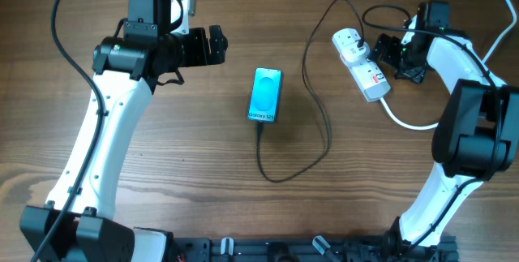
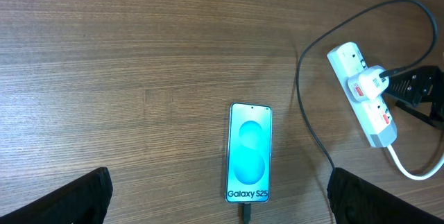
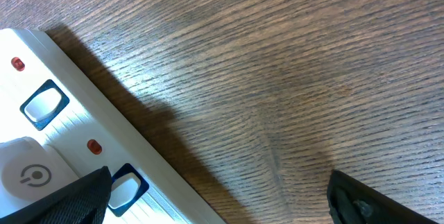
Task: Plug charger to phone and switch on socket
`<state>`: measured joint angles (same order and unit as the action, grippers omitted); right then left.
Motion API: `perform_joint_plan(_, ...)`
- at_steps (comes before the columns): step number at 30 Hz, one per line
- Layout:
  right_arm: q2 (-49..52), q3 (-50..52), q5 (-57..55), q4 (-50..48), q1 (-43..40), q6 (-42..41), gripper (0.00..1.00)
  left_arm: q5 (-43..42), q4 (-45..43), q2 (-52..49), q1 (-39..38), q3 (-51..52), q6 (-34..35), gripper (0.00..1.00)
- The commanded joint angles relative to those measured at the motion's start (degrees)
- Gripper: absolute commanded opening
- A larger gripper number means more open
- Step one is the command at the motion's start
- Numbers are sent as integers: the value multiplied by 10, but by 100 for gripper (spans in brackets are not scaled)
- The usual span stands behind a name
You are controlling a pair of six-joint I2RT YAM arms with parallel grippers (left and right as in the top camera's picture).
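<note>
The left arm (image 1: 105, 132) comes up from the near left corner and bends in toward the middle. Its gripper (image 1: 217, 45) is wide open and holds nothing. It hangs over the worktop (image 1: 162, 173), left of the phone and a bit farther back.

The phone (image 1: 265, 94) lies flat in the middle with its screen up, glowing blue-green. The charger (image 1: 327, 136) is the thin black cable. It meets the near short edge of the phone, and its little plug looks to be in already. From there it loops out to the right and runs far back to the white adapter (image 1: 353, 47), which sits in the socket (image 1: 373, 79).

So I think the plugging part is done and the switching part is in hand. The right arm (image 1: 470, 124) rises from the near right, bends back and reaches left. Its gripper (image 1: 388, 54) is just beside the right side of the socket. Its fingers (image 3: 76, 200) are wide apart and hold nothing.

Next, one fingertip should come down on the switch (image 3: 44, 104) that goes with the adapter and push it over gently, so the socket does not slide. I cannot tell if any switch is on yet.
</note>
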<state>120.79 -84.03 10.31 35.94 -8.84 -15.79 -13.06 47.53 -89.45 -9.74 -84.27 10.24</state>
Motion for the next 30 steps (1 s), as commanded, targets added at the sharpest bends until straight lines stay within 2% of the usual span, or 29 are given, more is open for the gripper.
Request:
perform_joint_plan(1,18,23,22,19,11,6,100,10,-1,-3,-1,0,5,100)
perform_joint_plan(30,14,28,23,38,10,6,100,10,-1,-3,-1,0,5,100)
